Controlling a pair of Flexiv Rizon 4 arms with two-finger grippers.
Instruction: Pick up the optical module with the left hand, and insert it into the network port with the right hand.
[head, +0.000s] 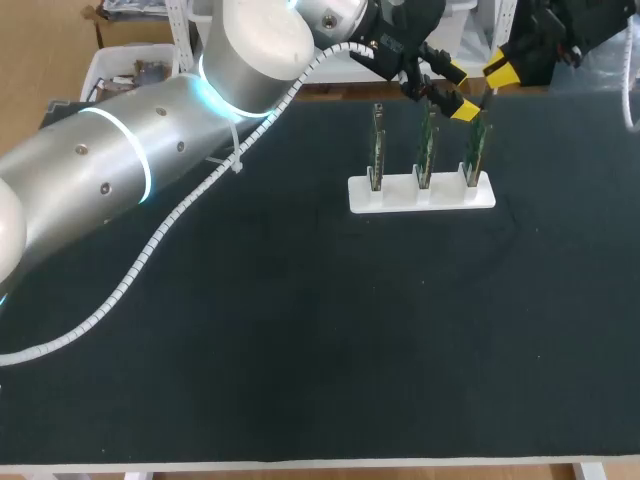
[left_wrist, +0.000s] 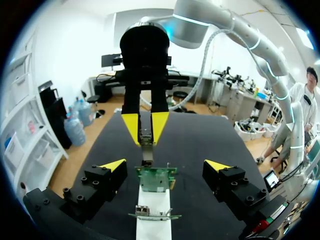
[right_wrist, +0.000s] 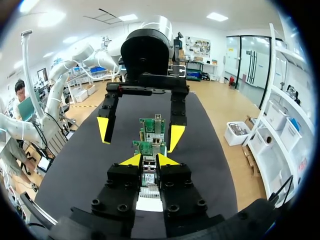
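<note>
Table (head: 300, 350), black, is lying under both arms. Toward its far right, a white rack (head: 420, 196) is sitting flat and carrying three green boards (head: 424, 150), all standing upright in a row. Over the rack line, the left gripper (left_wrist: 165, 165) is hovering with its fingers spread wide, one to each side of the boards and clear of them. Beyond it, at the rack's right end, the right gripper (right_wrist: 149, 160) is facing back along the row. Its fingers are drawn close and are clamping the module (left_wrist: 146, 135) from two sides. The module is hanging between those yellow tips, close above the top edge of a board. Whether it is touching a port there, cannot tell.
</note>
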